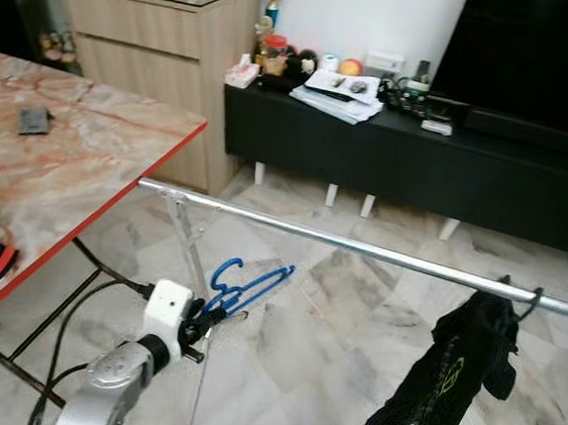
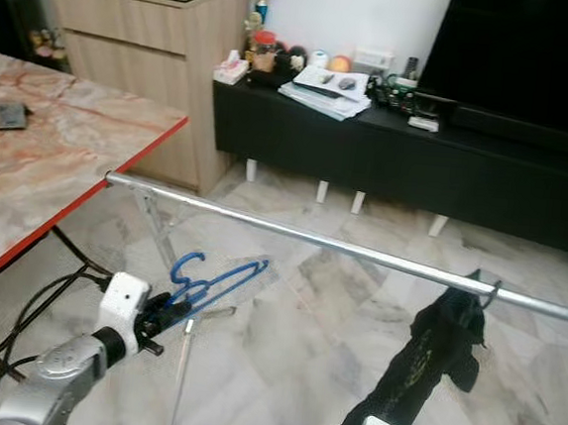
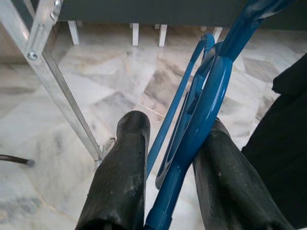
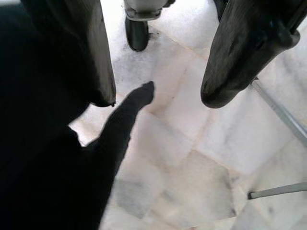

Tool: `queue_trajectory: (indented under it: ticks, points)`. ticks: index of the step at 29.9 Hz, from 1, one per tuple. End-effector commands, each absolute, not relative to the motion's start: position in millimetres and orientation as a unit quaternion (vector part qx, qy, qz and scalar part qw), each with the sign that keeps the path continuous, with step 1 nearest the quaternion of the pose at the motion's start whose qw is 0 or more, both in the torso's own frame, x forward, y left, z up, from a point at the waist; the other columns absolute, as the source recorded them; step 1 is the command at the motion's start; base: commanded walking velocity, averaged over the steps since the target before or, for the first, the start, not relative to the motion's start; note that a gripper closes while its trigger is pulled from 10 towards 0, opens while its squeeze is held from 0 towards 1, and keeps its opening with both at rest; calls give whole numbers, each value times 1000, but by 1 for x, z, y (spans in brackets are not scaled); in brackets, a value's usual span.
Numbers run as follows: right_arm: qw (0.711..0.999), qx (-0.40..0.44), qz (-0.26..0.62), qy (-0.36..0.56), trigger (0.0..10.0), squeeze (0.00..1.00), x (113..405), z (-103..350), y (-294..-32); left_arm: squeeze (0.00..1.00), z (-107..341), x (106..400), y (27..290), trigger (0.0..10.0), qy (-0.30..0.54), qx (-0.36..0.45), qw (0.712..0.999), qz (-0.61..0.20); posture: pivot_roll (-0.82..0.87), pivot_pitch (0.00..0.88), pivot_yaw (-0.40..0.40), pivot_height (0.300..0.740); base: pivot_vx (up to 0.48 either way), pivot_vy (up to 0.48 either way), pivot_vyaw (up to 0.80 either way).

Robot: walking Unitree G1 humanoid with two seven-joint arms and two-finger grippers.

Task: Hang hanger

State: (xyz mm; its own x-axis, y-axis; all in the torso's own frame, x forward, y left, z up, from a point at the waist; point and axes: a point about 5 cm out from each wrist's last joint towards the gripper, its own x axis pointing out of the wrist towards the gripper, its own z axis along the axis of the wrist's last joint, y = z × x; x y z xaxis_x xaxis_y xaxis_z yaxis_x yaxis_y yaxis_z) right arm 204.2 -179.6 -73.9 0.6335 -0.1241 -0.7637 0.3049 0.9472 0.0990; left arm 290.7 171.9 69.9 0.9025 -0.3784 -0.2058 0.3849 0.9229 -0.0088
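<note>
The left gripper (image 1: 202,317) pinches a blue plastic hanger (image 1: 248,283) below the silver clothes rail (image 1: 361,246). The right gripper (image 4: 156,91), fingers spread, hangs beside a black garment (image 1: 454,372) on that rail.

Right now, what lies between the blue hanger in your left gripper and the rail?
Nothing: in the left eye view the blue hanger held by the left gripper sits below the silver rail, with only bare marble floor behind the gap.

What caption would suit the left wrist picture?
Left gripper clasps a blue hanger above marble floor, beside a metal rack leg.
</note>
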Motion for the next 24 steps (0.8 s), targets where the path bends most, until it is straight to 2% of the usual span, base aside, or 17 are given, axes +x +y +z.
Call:
queue_trajectory:
  ticks: [1, 5, 8, 9, 15, 19, 24]
  points:
    - [896, 108, -120, 413, 10000, 0, 203, -74, -181, 0, 72, 288, 167, 10000, 92, 24, 973, -212, 113, 49, -45, 740, 0, 0, 0]
    - [899, 117, -127, 403, 10000, 0, 205, -73, -183, 0, 55, 273, 181, 10000, 123, 42, 976, -175, 101, 44, -40, 740, 0, 0, 0]
    - [899, 118, -126, 402, 10000, 0, 206, -72, -184, 0, 34, 256, 205, 10000, 167, 40, 979, -108, 102, 47, -42, 740, 0, 0, 0]
    - [899, 117, -123, 404, 10000, 0, 205, -73, -184, 0, 22, 246, 219, 10000, 195, 45, 977, -70, 111, 47, -44, 740, 0, 0, 0]
    - [898, 110, -111, 411, 10000, 0, 204, -74, -183, 0, -12, 220, 242, 10000, 269, 36, 962, -5, 109, 44, -53, 740, 0, 0, 0]
    - [899, 102, -102, 412, 10000, 0, 205, -73, -184, 0, -39, 200, 248, 10000, 326, 1, 944, 53, 109, 40, -64, 740, 0, 0, 0]
    - [898, 100, -98, 418, 10000, 0, 204, -74, -184, 0, -53, 191, 248, 10000, 357, -33, 929, 90, 110, 37, -77, 740, 0, 0, -128]
